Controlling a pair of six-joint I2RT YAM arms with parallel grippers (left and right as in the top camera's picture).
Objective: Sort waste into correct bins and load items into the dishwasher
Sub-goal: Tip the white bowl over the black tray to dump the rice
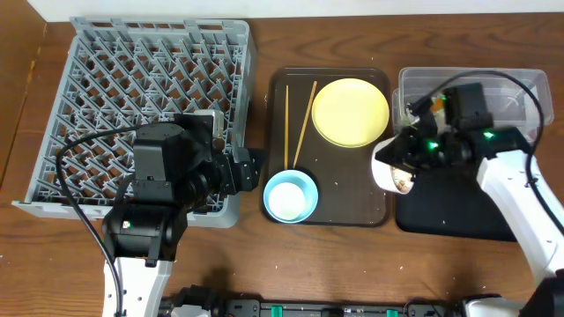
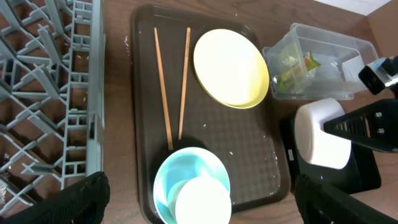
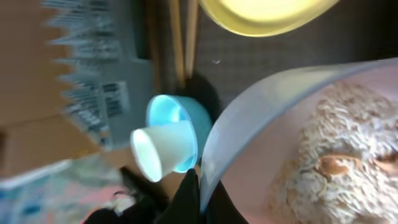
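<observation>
My right gripper [image 1: 412,151] is shut on the rim of the white bowl [image 1: 392,167], holding it tilted at the black tray's [image 1: 458,216] left edge. White-beige crumbs [image 3: 336,149] lie inside the bowl [image 3: 280,112]. My right fingers [image 3: 200,190] pinch the rim. The clear tub [image 2: 323,50] holds the green-and-orange wrapper [image 2: 305,65]. The yellow plate [image 1: 351,112], two chopsticks [image 1: 300,123] and the light blue bowl [image 1: 291,195] with the white cup [image 2: 203,202] in it sit on the brown tray [image 1: 352,189]. My left gripper [image 1: 251,167] is open and empty beside the grey dish rack [image 1: 141,97].
The dish rack fills the left of the table and holds no dishes that I can see. The brown tray lies between the rack and the two bins. The clear tub [image 1: 520,88] stands behind the black tray. Bare wood shows along the front edge.
</observation>
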